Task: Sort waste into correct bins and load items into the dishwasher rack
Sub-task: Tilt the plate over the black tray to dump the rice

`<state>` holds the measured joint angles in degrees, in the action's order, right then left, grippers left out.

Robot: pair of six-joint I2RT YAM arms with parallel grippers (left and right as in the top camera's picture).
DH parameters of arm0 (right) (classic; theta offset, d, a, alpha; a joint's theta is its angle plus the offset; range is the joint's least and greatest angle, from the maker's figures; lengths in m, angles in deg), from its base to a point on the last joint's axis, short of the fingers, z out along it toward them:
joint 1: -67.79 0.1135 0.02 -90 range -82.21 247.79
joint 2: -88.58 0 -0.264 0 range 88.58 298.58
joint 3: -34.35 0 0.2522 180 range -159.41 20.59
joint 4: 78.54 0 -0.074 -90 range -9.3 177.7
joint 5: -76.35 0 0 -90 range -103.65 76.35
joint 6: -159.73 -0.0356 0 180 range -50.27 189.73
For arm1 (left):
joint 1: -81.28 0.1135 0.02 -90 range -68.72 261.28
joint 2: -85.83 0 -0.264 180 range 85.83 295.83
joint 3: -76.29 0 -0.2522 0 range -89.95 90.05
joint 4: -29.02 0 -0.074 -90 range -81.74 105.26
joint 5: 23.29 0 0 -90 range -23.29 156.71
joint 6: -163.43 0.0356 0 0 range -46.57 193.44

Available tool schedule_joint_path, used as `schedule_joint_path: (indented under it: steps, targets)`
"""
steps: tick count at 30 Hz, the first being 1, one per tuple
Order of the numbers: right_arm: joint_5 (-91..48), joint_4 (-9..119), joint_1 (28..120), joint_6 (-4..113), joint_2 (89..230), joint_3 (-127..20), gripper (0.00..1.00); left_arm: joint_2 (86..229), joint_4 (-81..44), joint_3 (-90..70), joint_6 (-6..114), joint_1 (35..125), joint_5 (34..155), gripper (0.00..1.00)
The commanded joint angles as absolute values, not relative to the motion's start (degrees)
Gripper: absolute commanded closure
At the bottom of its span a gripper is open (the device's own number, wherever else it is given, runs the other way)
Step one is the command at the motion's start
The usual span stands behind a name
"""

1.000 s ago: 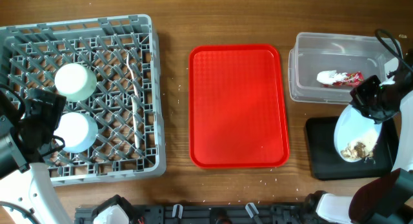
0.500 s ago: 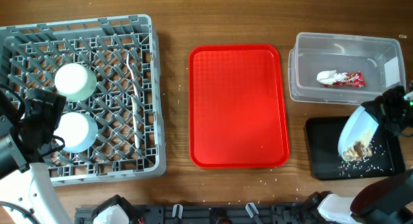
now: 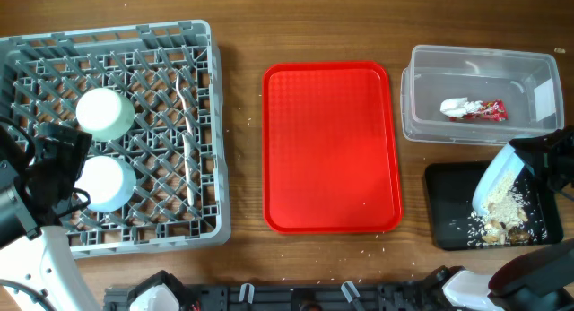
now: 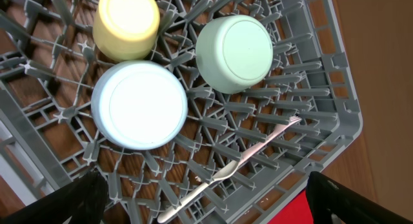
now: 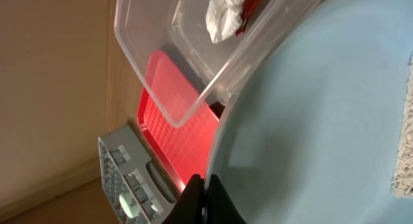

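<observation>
overhead view: the right claw (image 3: 534,155) is pinching the far rim of the plate (image 3: 491,181), pressed tight on it, and tipping it steeply over the black tray (image 3: 441,208) at the near right. scraps (image 3: 502,220) are lying in a heap on that tray under the plate's low edge, and some seem to be clinging to the plate's face. so i'd say the scraping-off step is in hand and nearly over. the tissue (image 3: 456,106) and wrapper (image 3: 489,109) are sitting in the tub (image 3: 421,87) at the far right, and the red tray (image 3: 330,150) in the middle is showing no dishes. next, i reckon, the plate is needing a carry across the table to the rack (image 3: 212,96) at the left, kept clear of the tub wall, then slotting among the pegs. the left claw (image 4: 210,208) is hanging spread wide over the rack, holding nothing. under it the cup (image 4: 126,22), green bowl (image 4: 233,53) and blue bowl (image 4: 139,104) are sitting upside down, with a fork (image 4: 235,166) lying across the lattice.
</observation>
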<state>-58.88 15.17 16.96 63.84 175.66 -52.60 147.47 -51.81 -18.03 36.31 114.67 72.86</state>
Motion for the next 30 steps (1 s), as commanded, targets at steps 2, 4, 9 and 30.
schedule_joint_path:
  steps: [2, 4, 9, 30]
  targets:
    - [-70.80, 12.83, 16.76, 72.34, 175.36, -52.42, 0.96, 147.49, -51.68, -17.94, 37.01, 114.95, 73.74, 0.00]
    - [-64.72, 14.21, 16.76, 64.17, 175.36, -52.42, 0.96, 147.49, -51.68, -17.94, 37.01, 114.95, 73.74, 0.00]
    - [-62.25, 13.90, 16.76, 62.85, 175.36, -52.42, 0.96, 147.49, -51.70, -17.94, 37.01, 114.95, 73.74, 0.00]
    - [-66.10, 13.73, 16.76, 68.62, 175.36, -52.44, 0.96, 147.49, -51.70, -17.94, 37.01, 114.95, 73.74, 0.00]
